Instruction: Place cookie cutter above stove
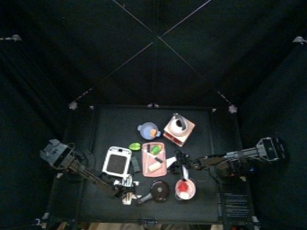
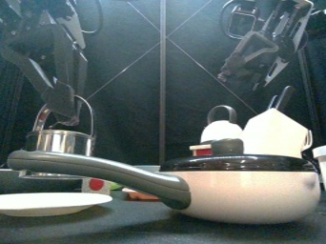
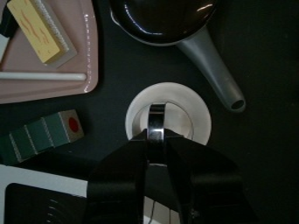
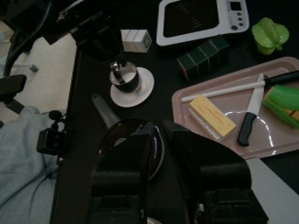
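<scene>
cookie cutter [image 3: 156, 122] upright over white disc [image 3: 193, 109], left end effector [image 3: 156, 147] around it, grip unclear

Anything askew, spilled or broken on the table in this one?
Nothing stands out. The cookie cutter hangs upright above its white saucer, the knife lies flat inside the pink tray, and the pan sits level. No spill or damage shows.

Left claw [image 3: 156, 157] apparently gripping; right arm raised.
</scene>
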